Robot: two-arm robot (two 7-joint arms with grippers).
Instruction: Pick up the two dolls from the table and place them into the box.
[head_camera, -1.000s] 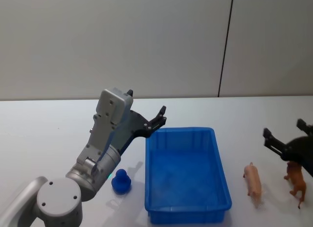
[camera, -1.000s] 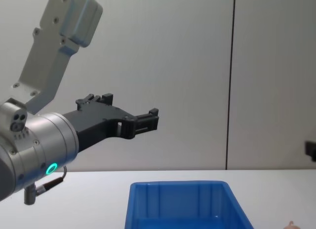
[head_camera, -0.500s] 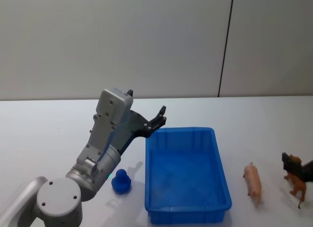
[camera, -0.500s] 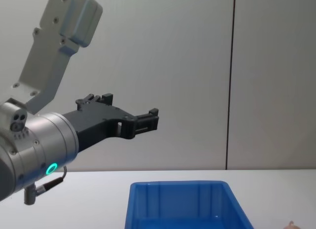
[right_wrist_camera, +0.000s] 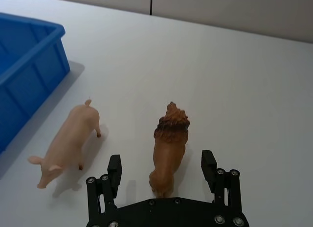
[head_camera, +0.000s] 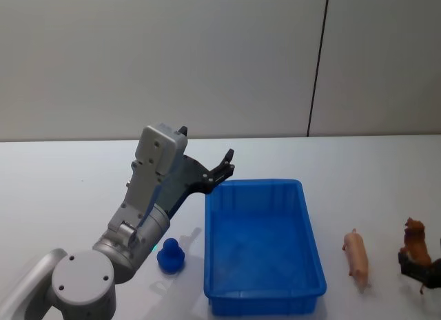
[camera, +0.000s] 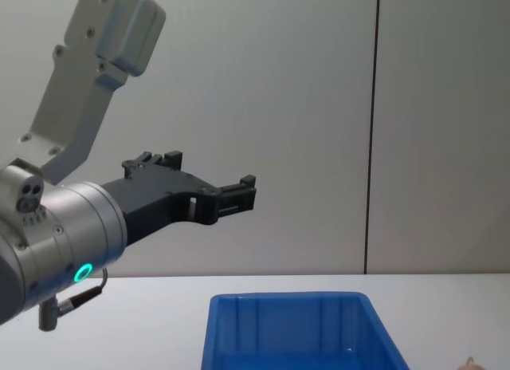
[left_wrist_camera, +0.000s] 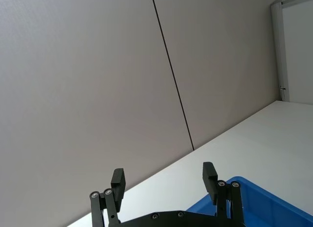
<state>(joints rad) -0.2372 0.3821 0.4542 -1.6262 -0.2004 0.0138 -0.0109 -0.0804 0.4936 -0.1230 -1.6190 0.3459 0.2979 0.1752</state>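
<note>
Right gripper (right_wrist_camera: 162,168) has come down, fingers apart astride the reddish-brown doll (right_wrist_camera: 169,139); left gripper (left_wrist_camera: 163,174) idle, spread.

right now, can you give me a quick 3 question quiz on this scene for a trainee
1. True or false: the left gripper, raised by the far left corner of the blue box, holds a doll.
2. Which doll lines up between the open fingers of the right gripper? A. the pink pig B. the brown lion C. neither
3. Short answer: which doll stands nearer the blue box?

Key: 1 false, it is open and holds nothing. 2 B. 3 the pink pig.
</note>
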